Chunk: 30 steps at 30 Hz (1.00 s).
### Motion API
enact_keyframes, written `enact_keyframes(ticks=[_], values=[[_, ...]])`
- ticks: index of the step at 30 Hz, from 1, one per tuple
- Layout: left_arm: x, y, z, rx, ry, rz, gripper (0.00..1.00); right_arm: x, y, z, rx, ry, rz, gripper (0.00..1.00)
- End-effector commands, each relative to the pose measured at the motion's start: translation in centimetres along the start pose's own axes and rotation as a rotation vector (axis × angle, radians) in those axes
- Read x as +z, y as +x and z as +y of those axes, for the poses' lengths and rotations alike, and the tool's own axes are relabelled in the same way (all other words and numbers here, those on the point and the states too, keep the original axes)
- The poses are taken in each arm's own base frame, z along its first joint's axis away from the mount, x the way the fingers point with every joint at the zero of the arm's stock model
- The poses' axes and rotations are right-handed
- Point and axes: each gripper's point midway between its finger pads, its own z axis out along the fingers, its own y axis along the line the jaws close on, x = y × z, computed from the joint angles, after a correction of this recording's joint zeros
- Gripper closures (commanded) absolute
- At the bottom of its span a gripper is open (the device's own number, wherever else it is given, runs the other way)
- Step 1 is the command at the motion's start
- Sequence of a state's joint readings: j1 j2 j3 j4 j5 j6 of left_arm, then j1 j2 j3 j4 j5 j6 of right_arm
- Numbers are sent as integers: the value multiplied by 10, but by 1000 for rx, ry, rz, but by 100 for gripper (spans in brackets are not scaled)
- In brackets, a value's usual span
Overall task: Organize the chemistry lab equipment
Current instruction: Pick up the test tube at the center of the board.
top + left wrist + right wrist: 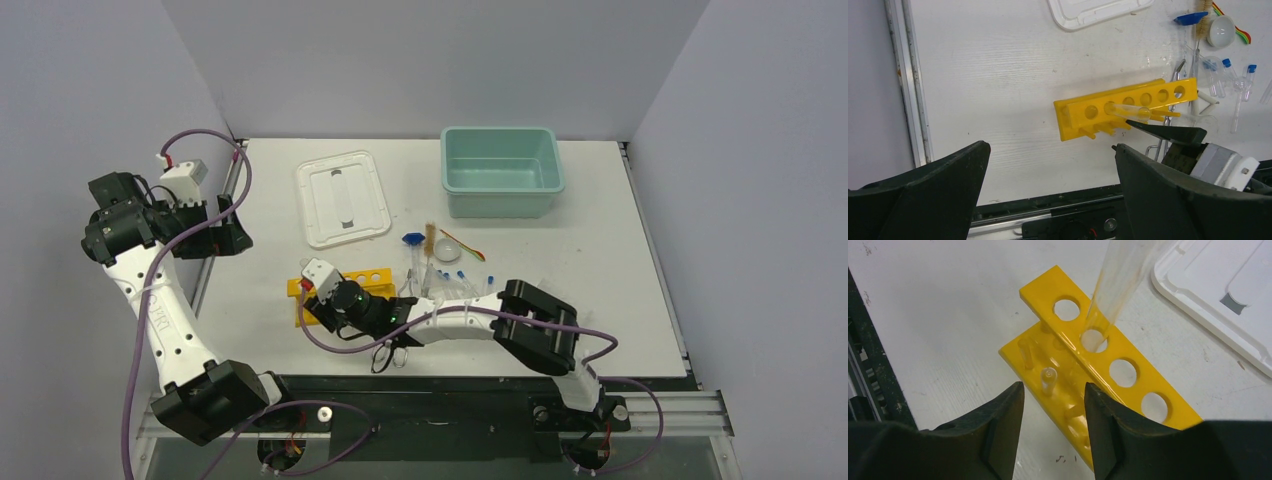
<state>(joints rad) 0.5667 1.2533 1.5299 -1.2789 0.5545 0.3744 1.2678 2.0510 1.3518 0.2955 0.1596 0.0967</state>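
Observation:
The yellow holed rack lies on the white table near the front edge. A clear glass tube stands tilted in its second hole, leaning toward the camera and touching neither jaw. My right gripper hovers just over the rack's near side, open, with nothing between its fingers. From the left wrist, the tube shows across the rack, one right finger beside it. My left gripper hangs open and empty, high at the table's left. Blue-capped vials, a brush and a round dish lie right of the rack.
A teal tub sits at the back right and a white lid at the back left. Metal tongs lie under my right arm by the front edge. A metal rail runs along the table's left side.

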Motion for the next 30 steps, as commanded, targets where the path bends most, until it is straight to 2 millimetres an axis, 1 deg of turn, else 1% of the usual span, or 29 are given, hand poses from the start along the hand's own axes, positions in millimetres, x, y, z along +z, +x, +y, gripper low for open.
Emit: enact_keyframes(ticks=[1,2,3,4,5,6,7,8,9,10,11,12,13,14,15,16,17,18,19,20,21,22,25,30], values=[[-6,-4,-4,19,17,-22,3,-45,-87,-23,107,29,-115,56],[-8,-4,-4,22,17,-24,3,-56,-92,-32,122,51,-100,56],[-8,-5,-5,22,20,-24,3,-62,-92,-41,152,73,-90,56],[-9,-5,-6,25,21,-25,3,-74,-92,-55,188,112,-68,56],[-11,-6,-7,27,23,-28,3,-82,-78,-64,198,144,-6,56],[-11,-6,-8,29,27,-27,3,-94,-84,-80,247,183,-14,56],[-11,-6,-8,30,30,-28,3,-103,-66,-90,254,227,46,56],[-12,-5,-9,32,32,-27,3,-117,-69,-104,304,267,44,56],[-12,-4,-10,32,33,-26,3,-128,-48,-116,307,330,106,56],[-13,-4,-10,34,33,-27,3,-142,-47,-131,360,378,101,57],[-13,-3,-11,34,32,-27,3,-159,-29,-143,368,439,145,58],[-14,-3,-11,36,33,-27,3,-168,-5,-157,418,498,185,59],[-14,-2,-12,37,34,-27,3,-184,6,-167,437,546,213,60],[-15,-2,-12,38,35,-27,3,-194,33,-182,497,615,253,63],[-16,-2,-14,41,37,-29,4,-209,44,-199,563,679,259,66],[-17,-2,-15,43,38,-30,4,-219,72,-204,577,715,310,68],[-18,-2,-16,45,40,-32,4,-232,82,-217,633,761,309,70],[-19,-1,-17,46,41,-32,3,-241,106,-219,644,789,352,70],[-20,-1,-17,51,41,-33,3,-252,114,-230,691,826,351,70],[-20,-1,-18,52,42,-33,3,-260,131,-232,705,851,384,70],[-21,0,-19,55,44,-32,3,-268,136,-240,735,883,382,70],[-21,1,-19,57,45,-31,3,-274,147,-240,741,899,405,70],[-20,3,-20,62,48,-25,3,-282,159,-247,772,940,420,68],[-19,6,-19,66,50,-18,3,-283,180,-252,786,994,485,66]])
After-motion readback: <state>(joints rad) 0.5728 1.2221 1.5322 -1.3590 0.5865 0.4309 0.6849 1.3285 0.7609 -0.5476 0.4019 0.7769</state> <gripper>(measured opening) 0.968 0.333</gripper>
